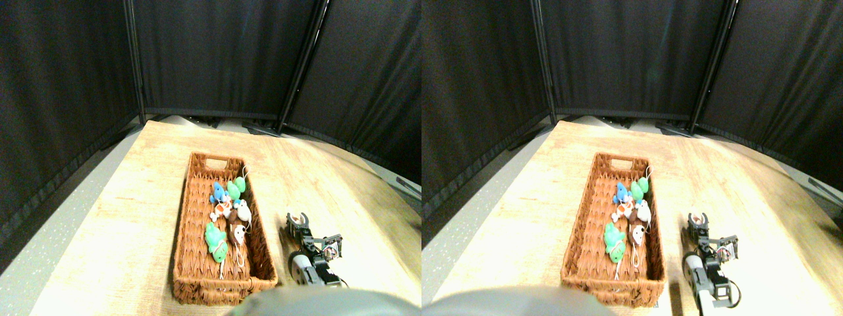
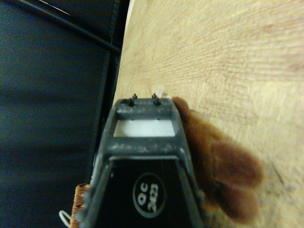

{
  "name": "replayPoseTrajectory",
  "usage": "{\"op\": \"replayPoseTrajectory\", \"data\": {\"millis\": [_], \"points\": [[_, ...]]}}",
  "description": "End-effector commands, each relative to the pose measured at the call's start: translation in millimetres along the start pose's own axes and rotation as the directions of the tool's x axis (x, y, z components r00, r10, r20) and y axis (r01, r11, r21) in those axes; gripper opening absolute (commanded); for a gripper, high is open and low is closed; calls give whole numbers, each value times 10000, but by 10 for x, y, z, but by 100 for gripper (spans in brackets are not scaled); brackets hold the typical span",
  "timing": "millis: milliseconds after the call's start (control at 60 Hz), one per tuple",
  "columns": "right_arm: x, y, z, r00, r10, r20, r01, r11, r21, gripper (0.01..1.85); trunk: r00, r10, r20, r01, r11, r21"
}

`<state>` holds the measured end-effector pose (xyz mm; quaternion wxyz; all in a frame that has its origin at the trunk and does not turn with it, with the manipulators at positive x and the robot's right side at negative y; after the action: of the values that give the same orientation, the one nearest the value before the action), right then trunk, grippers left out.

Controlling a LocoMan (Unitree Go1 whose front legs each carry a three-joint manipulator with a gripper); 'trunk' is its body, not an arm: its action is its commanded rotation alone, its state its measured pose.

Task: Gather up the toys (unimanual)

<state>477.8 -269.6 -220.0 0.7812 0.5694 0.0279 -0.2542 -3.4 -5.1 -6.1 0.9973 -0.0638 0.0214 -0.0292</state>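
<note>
Clearly, we see a long brown wicker basket (image 1: 197, 263) lying on the pale wooden desk (image 1: 118, 224), one short end toward us and a handle slot in its far end. All the toys we can find lie inside it, gathered along its right side: a blue toy (image 1: 217, 193) and a green toy (image 1: 236, 189) farthest back, an orange-and-white toy (image 1: 222, 210) and a white toy (image 1: 244, 211) just nearer, then a brown toy (image 1: 236, 234) with a pale face, and a larger green toy (image 1: 215, 241) nearest us. They touch or overlap one another, and thin string tails trail over the weave. Left of the cluster, the floor of the basket shows bare weave.

Our right tool (image 1: 298, 218) sits just beside the basket, over the bare desk to its right, clear of its wall. In the stereo pair view its two dark fingers stand spread apart, so we read it as released, with nothing between them. In the wrist view the dark frame of one jaw lies over the wood grain, a blurred brown shape beside it that we cannot identify, and a corner of wicker shows at the picture's edge. Dark curtain panels (image 1: 217, 59) stand behind the desk.
</note>
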Motion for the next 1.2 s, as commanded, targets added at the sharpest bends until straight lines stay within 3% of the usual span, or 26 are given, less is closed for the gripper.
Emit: {"op": "replayPoseTrajectory", "data": {"millis": [17, 100, 200, 267, 333, 483, 517, 567, 667, 700, 750, 783, 967, 1000, 1050, 1083, 1117, 1133, 1167, 1200], "points": [[-53, 206, 28, 9903, 1341, -370, -1331, 9907, 275, 6, 10000, -50, -85, 48, 9999, -156], [-128, 370, 23, 9758, 2018, -844, -2060, 9776, -443, 6, 9999, -81, -70, 80, 9998, -165], [-193, 523, 5, 9669, 2315, -1076, -2362, 9711, -332, 6, 10000, -84, 3, 84, 9997, -224], [-249, 646, -17, 9514, 2700, -1478, -2852, 9540, -927, 6, 10000, -69, 68, 70, 9996, -277], [-265, 722, -46, 9422, 2860, -1746, -3072, 9454, -1092, 6, 9999, -21, 128, 25, 9994, -338], [-261, 853, -107, 9376, 2705, -2185, -2977, 9491, -1025, 6, 9996, 125, 263, -111, 9985, -529], [-262, 892, -124, 9272, 2861, -2417, -3241, 9363, -1351, 6, 9994, 175, 302, -157, 9982, -575], [-264, 908, -135, 9264, 2888, -2415, -3281, 9340, -1416, 6, 9992, 214, 325, -193, 9978, -631], [-293, 984, -207, 9188, 2815, -2769, -3246, 9377, -1239, 6, 9978, 501, 429, -462, 9952, -862], [-305, 1012, -239, 9055, 2918, -3082, -3412, 9323, -1198, 6, 9971, 605, 468, -558, 9938, -957], [-313, 1033, -264, 9021, 2881, -3213, -3365, 9358, -1055, 6, 9964, 691, 492, -636, 9925, -1048], [-319, 1060, -320, 8892, 2868, -3563, -3400, 9356, -952, 6, 9958, 765, 501, -705, 9913, -1114], [-415, 1142, -476, 8790, 2691, -3936, -3272, 9409, -876, 6, 9917, 1124, 631, -1023, 9840, -1458], [-435, 1160, -513, 8733, 2696, -4058, -3267, 9420, -773, 6, 9908, 1194, 634, -1087, 9824, -1518], [-474, 1192, -589, 8528, 2730, -4453, -3347, 9401, -646, 6, 9892, 1305, 671, -1183, 9797, -1621], [-479, 1198, -604, 8486, 2722, -4537, -3343, 9405, -609, 6, 9884, 1356, 687, -1226, 9783, -1671], [-491, 1224, -667, 8307, 2670, -4885, -3249, 9451, -359, 6, 9874, 1418, 708, -1278, 9765, -1738], [-502, 1236, -697, 8269, 2691, -4938, -3283, 9439, -355, 6, 9870, 1437, 720, -1293, 9760, -1751], [-531, 1257, -738, 8333, 2648, -4853, -3231, 9456, -388, 6, 9866, 1462, 729, -1315, 9755, -1766], [-540, 1272, -783, 8217, 2706, -5016, -3234, 9461, -194, 6, 9851, 1546, 757, -1384, 9729, -1850]]}}
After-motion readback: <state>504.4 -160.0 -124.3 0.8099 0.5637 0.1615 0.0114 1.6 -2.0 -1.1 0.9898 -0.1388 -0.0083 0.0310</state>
